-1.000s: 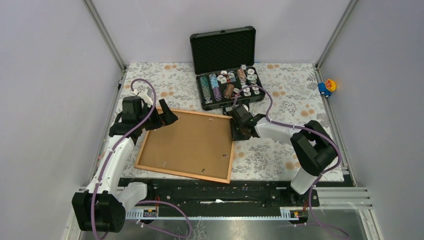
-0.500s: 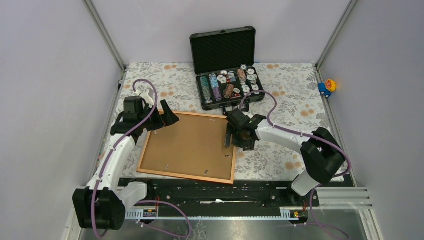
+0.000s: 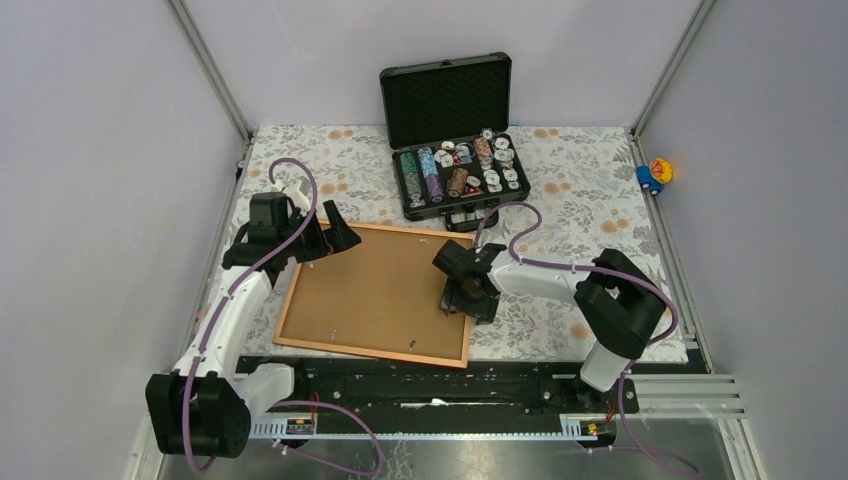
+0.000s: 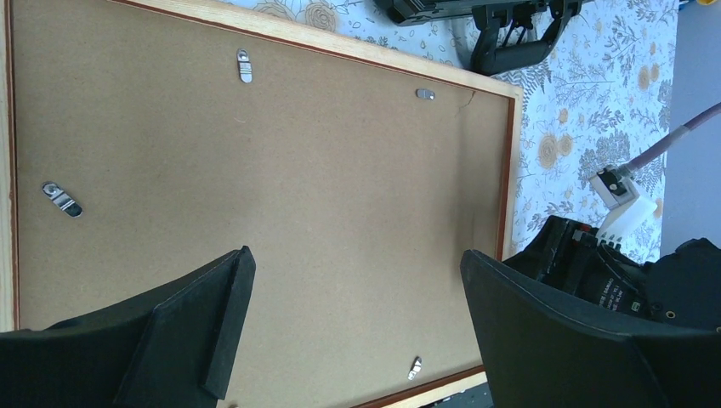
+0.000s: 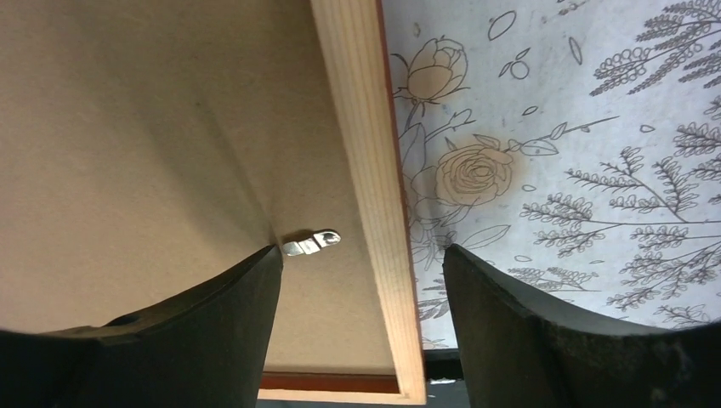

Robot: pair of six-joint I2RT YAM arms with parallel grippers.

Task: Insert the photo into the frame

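Right gripper [image 5: 357,255] is hovering open and empty, straddling the frame [image 5: 361,127], whose right rail is running between its jaws.

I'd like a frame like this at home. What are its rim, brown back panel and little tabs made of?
The frame looks like pale bare wood along its rim: fine straight grain, with a red-brown stained edge. The back panel seems to be matte brown fibreboard or cardboard, dull and uniform. The tabs look like metal, glinting silver.
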